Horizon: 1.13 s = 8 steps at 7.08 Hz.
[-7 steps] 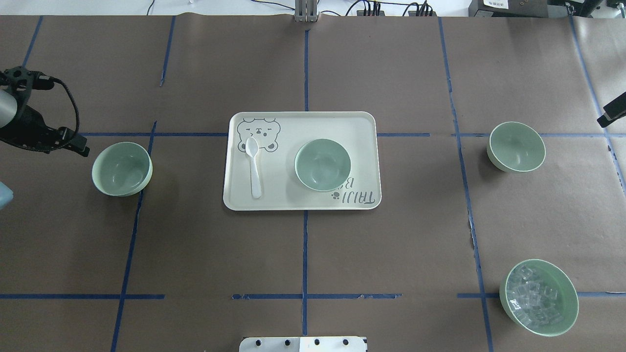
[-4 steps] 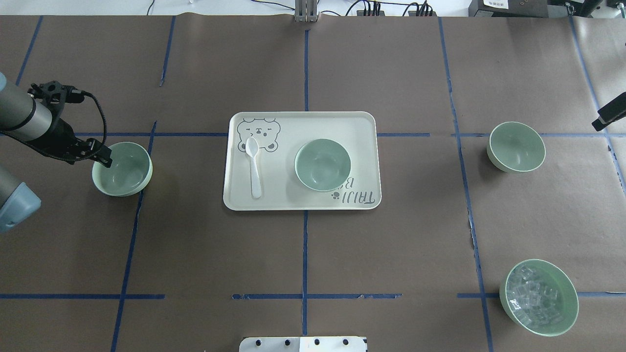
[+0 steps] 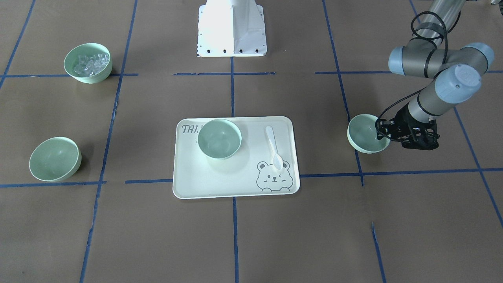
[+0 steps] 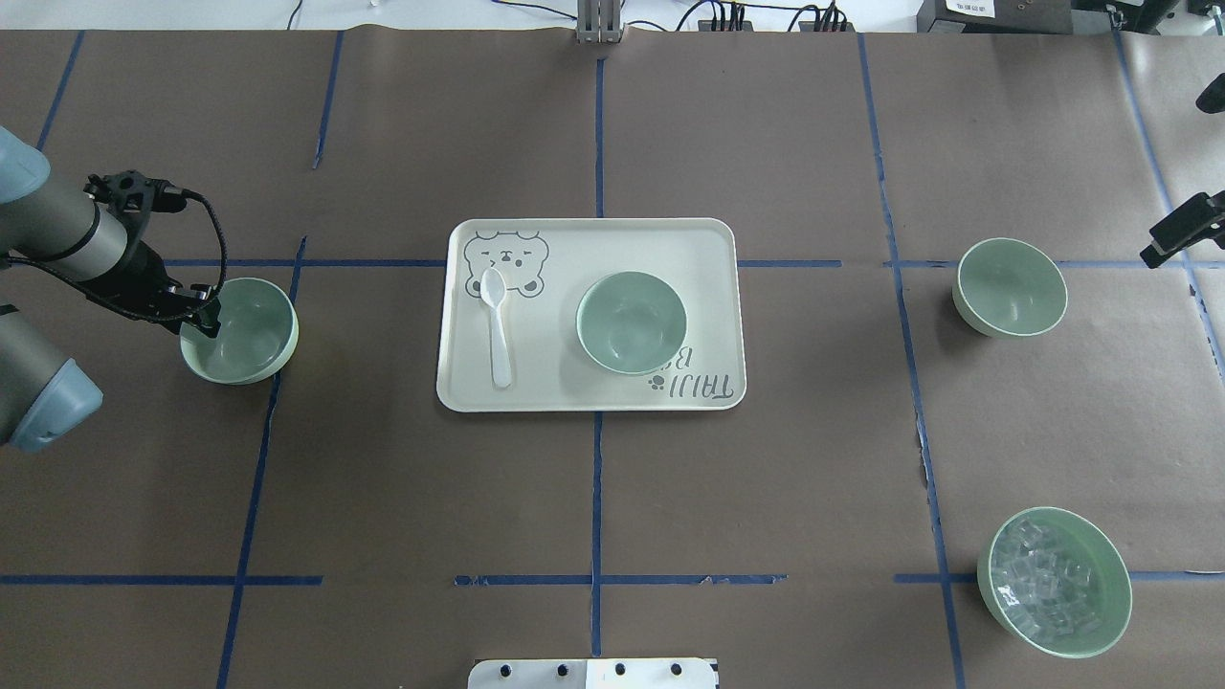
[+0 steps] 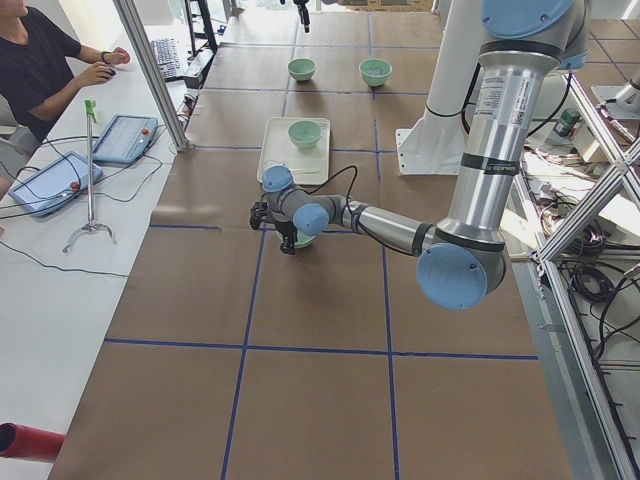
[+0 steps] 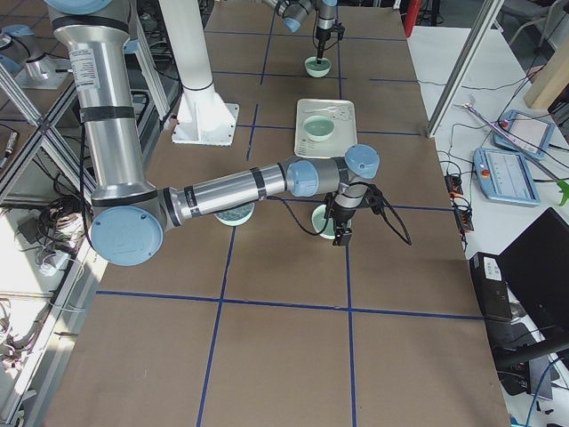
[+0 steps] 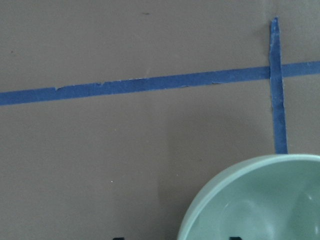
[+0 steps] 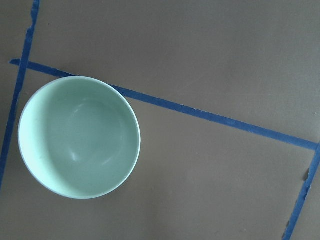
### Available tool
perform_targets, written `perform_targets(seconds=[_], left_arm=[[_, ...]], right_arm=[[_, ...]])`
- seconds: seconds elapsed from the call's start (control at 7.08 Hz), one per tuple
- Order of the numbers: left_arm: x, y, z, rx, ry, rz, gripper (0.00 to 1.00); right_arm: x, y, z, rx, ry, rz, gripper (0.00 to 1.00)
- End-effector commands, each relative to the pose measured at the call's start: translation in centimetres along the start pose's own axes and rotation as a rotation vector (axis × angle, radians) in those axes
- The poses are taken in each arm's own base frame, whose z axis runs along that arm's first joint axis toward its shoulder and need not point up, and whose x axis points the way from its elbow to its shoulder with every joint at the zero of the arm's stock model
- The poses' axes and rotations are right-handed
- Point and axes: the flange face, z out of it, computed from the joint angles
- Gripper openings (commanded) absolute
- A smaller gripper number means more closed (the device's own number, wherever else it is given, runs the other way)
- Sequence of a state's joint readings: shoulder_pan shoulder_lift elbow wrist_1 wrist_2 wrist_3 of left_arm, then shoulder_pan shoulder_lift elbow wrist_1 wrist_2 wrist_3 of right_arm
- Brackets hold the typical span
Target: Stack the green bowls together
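Three plain green bowls stand apart. One is at the table's left, one is on the cream tray and one is at the right. My left gripper is open at the left bowl's outer rim, also in the front view. In the left wrist view that bowl fills the bottom right, and two dark tips stand apart at the bottom edge, one each side of its rim. My right gripper hangs high at the right edge, beyond the right bowl. Its fingers do not show clearly.
The cream tray with a bear drawing lies mid-table and holds a white spoon. A same-coloured bowl of clear cubes stands at the near right. The robot base plate is at the near edge.
My left arm has swung right and come down, bringing its gripper to the left bowl's rim. My right gripper has drifted slightly left. The bowls have not moved.
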<state>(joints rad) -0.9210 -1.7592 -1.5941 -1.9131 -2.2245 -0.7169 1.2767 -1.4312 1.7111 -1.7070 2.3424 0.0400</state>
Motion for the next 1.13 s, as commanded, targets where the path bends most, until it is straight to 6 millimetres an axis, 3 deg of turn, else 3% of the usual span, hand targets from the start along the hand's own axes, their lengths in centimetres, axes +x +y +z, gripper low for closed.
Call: perform_targets(seconds=[0.0,0.14,0.42,0.56,0.85,0.99], left_arm=[[2.9,-0.9,-1.9,0.029,0.036,0.033,0.00],[5.2,-1.3,-4.0,0.057,0.059,0.058,0.00],[11.2,-3.7,-7.8,0.079,0.080,0.027,0.00],[14.6,-5.3,-9.9,0.084,0.088,-0.026,0.00],[18.8,-6.4,-12.3,0.101,0.121,-0.079,0.00],[22.4,-6.7,-13.0,0.100,0.151,-0.131,0.00]], right_arm=[[-3.3,-1.4,2.0,-0.021,-0.003,0.002,1.00],[-4.2,-1.9,3.2,0.004,-0.009,0.034,1.00],[-2.7,-2.6,6.6,0.033,-0.020,0.044,1.00],[-2.2,-2.6,7.1,0.032,-0.020,0.045,1.00],[-3.6,-4.3,9.1,0.026,-0.024,0.044,1.00],[-3.6,-4.4,10.2,0.043,-0.033,0.054,1.00]])
